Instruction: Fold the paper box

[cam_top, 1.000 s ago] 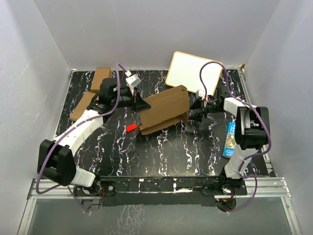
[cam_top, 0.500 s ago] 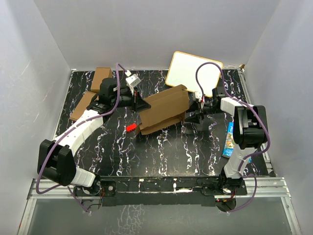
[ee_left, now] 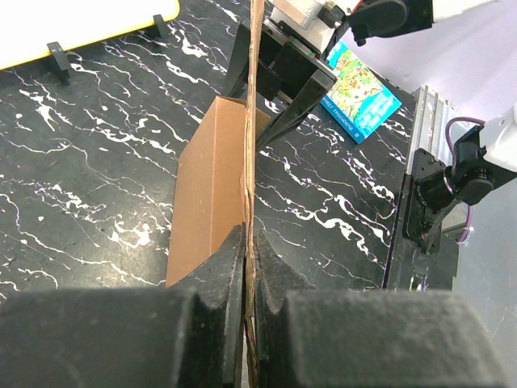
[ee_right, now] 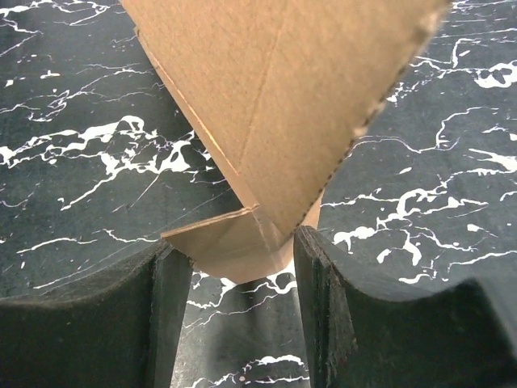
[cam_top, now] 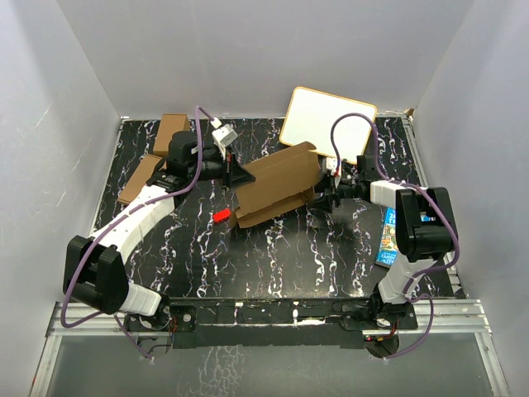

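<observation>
Left wrist: left claw (ee_left: 249, 242) clenched on the paper box (ee_left: 210, 186); right claw (ee_right: 242, 244) gapes around its cut-off corner.

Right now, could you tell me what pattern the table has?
The table is black with white marble veining, clearest in the left wrist view.

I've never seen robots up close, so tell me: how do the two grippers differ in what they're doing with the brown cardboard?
The left gripper is pinched shut on a thin edge of the paper box; the right gripper has its jaws apart, straddling a folded corner. The left gripper is at the sheet's left end, the right gripper at its right end. Both have black fingers.
</observation>
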Controlling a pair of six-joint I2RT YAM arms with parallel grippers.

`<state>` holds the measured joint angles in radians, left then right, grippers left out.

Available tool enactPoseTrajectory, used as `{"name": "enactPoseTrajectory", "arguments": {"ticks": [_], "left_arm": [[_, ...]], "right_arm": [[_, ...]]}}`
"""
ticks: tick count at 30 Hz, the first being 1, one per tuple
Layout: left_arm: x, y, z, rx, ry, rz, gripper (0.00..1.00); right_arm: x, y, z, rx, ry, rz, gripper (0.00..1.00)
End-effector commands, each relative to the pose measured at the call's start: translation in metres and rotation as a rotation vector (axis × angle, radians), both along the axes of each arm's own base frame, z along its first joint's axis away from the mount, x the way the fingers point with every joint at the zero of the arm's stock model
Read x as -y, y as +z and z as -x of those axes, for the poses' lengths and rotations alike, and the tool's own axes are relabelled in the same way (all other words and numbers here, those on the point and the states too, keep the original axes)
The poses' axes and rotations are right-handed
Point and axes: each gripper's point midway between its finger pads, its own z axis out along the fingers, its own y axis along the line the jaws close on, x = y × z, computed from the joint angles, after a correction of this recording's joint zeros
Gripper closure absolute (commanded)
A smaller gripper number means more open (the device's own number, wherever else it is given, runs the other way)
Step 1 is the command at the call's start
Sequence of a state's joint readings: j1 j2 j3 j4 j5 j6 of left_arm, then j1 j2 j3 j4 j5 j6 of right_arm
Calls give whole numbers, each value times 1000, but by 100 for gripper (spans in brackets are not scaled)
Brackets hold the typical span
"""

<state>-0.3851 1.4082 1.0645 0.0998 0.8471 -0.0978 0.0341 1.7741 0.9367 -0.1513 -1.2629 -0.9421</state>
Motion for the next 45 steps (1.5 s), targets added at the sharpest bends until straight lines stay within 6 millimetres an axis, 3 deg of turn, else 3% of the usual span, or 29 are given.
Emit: {"name": "enactPoseTrajectory", "arguments": {"ticks": [1,4,7,12,25,27,30,35,39,45], "left_arm": [[0,12,5,32,-17,19,100],[-1,12,5,33,-15,16,100],[-2,12,4,37,-10,12,100],[-2,11,4,38,-9,7,100],[-2,12,4,39,-13,7,100],[-2,11,5,36,-13,5,100],[-2,11,5,37,-14,5,100],[-2,12,5,41,-15,8,100],[-1,12,5,38,-17,10,100],[-1,13,5,38,-17,9,100]], "right_arm": [[-8,39,-17,143,-22,-57,45],[-11,42,-11,154,17,-74,43],[-11,37,4,152,105,-54,30],[5,27,10,166,177,-1,25],[64,67,-5,242,57,104,15],[74,73,-17,213,-8,94,23],[89,77,-48,155,-167,124,46],[99,75,-76,141,-419,89,67],[83,62,-78,106,-426,66,69],[56,47,-65,118,-291,56,62]]}}
